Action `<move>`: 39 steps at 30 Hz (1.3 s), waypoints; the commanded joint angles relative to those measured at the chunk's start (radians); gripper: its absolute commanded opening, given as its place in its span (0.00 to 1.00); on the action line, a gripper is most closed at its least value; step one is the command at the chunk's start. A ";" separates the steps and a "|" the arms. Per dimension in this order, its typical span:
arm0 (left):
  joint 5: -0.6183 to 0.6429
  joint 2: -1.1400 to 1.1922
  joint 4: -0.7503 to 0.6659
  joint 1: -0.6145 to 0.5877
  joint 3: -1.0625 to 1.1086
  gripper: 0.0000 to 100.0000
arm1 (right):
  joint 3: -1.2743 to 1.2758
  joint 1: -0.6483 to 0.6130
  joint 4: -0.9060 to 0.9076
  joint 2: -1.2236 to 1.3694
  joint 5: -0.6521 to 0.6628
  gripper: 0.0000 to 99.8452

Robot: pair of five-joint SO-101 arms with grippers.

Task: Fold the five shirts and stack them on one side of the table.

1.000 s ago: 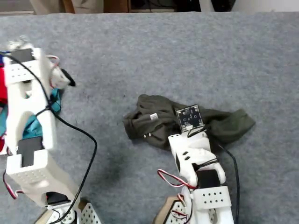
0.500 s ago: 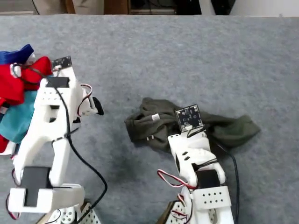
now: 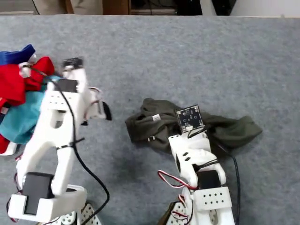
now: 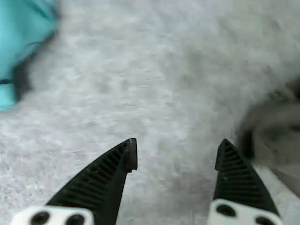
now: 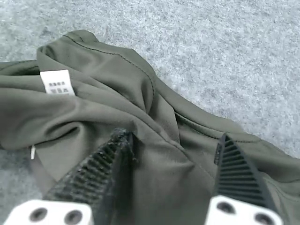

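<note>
**Open jaws over a bunched shirt: a grab here may lift a lump, not a hem.**

The white right arm [image 3: 194, 157] stands at the near side of the crumpled olive-green cotton shirt [image 3: 154, 124]. Its black jaws are spread wide and empty over the shirt's bunched middle, one tip at a fold near the white sewn-in label [image 5: 57, 83]. Closing there would likely pinch several layers and drag the whole shirt across the grey felt desk [image 3: 187, 56] instead of spreading it. Left of the shirt, the white left arm [image 3: 54, 126] has its jaws apart and empty above bare desk. The dark shape at the edge of the left wrist view is probably the shirt. Farther left, the loose heap of red, blue and teal shirts [image 3: 14, 89] sits at the desk's edge beside that arm, whose cable could snag it and pull it off.
</note>
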 commanded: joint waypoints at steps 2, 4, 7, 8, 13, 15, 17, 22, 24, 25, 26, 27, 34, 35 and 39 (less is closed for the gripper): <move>0.098 -0.031 -0.054 0.095 -0.089 0.27 | -0.002 -0.015 -0.015 -0.001 -0.003 0.28; 0.173 -0.031 -0.115 0.117 -0.098 0.27 | -0.002 -0.015 -0.015 -0.001 -0.003 0.28; 0.255 -0.031 -0.184 0.178 -0.097 0.27 | -0.002 -0.015 -0.015 -0.001 -0.003 0.28; 0.267 -0.031 -0.195 0.212 -0.094 0.27 | -0.002 -0.015 -0.015 -0.001 -0.003 0.28; 0.272 -0.012 -0.219 0.348 -0.055 0.27 | -0.002 -0.015 -0.015 -0.001 -0.003 0.28; 0.273 0.021 -0.245 0.365 -0.028 0.26 | -0.002 -0.015 -0.015 -0.001 -0.006 0.28; 0.272 0.071 -0.293 0.364 0.000 0.22 | -0.002 -0.015 -0.015 -0.001 -0.006 0.28; 0.273 0.228 -0.379 0.307 0.009 0.13 | -0.002 -0.015 -0.021 -0.008 -0.008 0.28; 0.269 0.277 -0.410 0.295 0.008 0.11 | -0.002 -0.013 -0.018 -0.008 -0.006 0.28; 0.267 0.297 -0.414 0.292 0.000 0.08 | -0.002 -0.013 -0.018 -0.008 -0.003 0.28; 0.267 0.315 -0.410 0.288 -0.014 0.05 | -0.002 -0.012 -0.018 -0.007 -0.003 0.28; 0.262 0.328 -0.397 0.282 -0.034 0.02 | -0.002 -0.010 -0.018 -0.007 -0.003 0.28; 0.232 0.335 -0.247 0.170 -0.262 0.02 | -0.128 -0.008 0.026 -0.008 0.061 0.28; 0.232 0.337 -0.221 0.144 -0.302 0.02 | -0.177 -0.005 0.054 -0.007 0.106 0.28; 0.195 0.340 -0.109 0.058 -0.445 0.02 | -0.423 0.073 0.193 0.001 0.201 0.28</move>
